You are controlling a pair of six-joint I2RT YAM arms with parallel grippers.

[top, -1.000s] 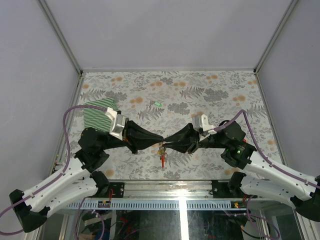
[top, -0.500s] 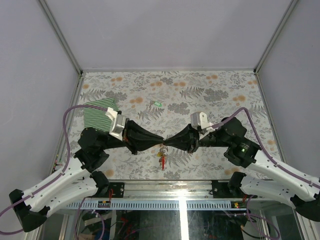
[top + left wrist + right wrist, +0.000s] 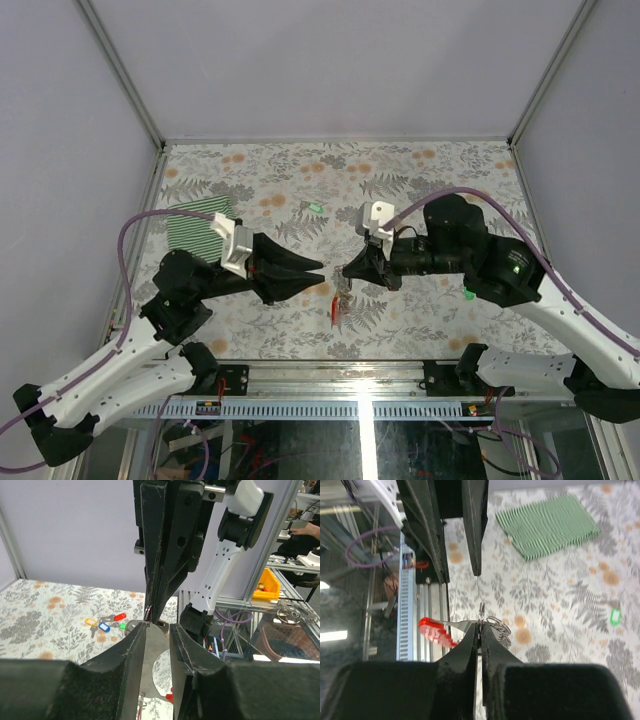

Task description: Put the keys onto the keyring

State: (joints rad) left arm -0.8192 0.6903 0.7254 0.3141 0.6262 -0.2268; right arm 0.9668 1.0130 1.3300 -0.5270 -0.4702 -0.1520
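Note:
My right gripper (image 3: 481, 630) is shut on the metal ring of the keyring (image 3: 460, 625), whose grey strip and red loop (image 3: 436, 631) stick out to the left. From above, the keyring (image 3: 337, 306) hangs under the right gripper (image 3: 345, 272) near the table's front middle. A short gap to its left, my left gripper (image 3: 320, 275) stands open and holds nothing. In the left wrist view the grey strip (image 3: 156, 655) shows beyond the gap of the left gripper (image 3: 157, 627). Several keys (image 3: 105, 625) with yellow, blue, red and green heads lie on the table behind it.
A green striped cloth (image 3: 198, 230) lies at the left of the flowered table, also visible as the cloth (image 3: 547, 525) in the right wrist view. A small green piece (image 3: 314, 208) lies mid-table. The metal front rail (image 3: 360, 375) runs just below the grippers.
The two grippers met tip to tip over the keyring a second ago. The left gripper has opened. The right gripper has shut on the keyring and its arm has risen and turned.

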